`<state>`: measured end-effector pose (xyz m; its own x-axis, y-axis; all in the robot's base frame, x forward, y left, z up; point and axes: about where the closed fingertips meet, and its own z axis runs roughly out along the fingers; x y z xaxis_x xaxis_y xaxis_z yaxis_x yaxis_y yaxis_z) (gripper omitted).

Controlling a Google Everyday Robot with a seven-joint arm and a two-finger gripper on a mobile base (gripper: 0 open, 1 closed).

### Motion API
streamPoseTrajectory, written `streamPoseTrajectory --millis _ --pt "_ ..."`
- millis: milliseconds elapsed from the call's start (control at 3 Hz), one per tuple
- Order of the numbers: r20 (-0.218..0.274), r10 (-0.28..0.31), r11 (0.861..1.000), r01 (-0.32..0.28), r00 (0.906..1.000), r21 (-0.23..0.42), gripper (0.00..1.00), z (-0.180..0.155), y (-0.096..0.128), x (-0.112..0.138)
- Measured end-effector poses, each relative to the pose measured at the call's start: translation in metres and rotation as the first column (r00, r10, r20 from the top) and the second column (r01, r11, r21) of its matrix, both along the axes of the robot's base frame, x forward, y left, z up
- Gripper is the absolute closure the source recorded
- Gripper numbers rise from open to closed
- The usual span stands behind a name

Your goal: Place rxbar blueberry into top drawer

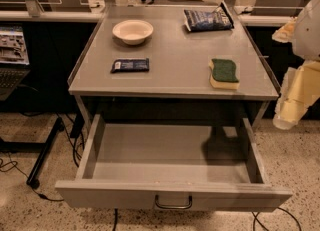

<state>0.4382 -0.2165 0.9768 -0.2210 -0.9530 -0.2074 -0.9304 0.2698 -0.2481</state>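
The rxbar blueberry (130, 65) lies flat on the left part of the grey table top (175, 75), dark blue with a white patch at its left end. The top drawer (170, 165) below the table top is pulled wide open and holds nothing; its curved metal handle (173, 204) faces me. My gripper (286, 115) hangs at the right edge of the view, beside the table's right side and off the table top. It is far to the right of the bar and holds nothing that I can see.
A white bowl (132, 31) stands at the back left of the table. A crinkled blue bag (207, 19) lies at the back right. A green and yellow sponge (224, 73) lies at the front right. Cables (10, 167) and a black stand leg (45, 150) lie on the floor at left.
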Motion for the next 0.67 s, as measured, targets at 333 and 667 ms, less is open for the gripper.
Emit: streamPoseTrajectory --millis 333,667 --pt "0.013 0.002 1.0 -0.002 0.9999 0.007 0.0 0.002 0.001 0.0" --pt "0.064 0.021 0.995 -0.027 0.9977 0.101 0.0 0.0 0.007 0.014"
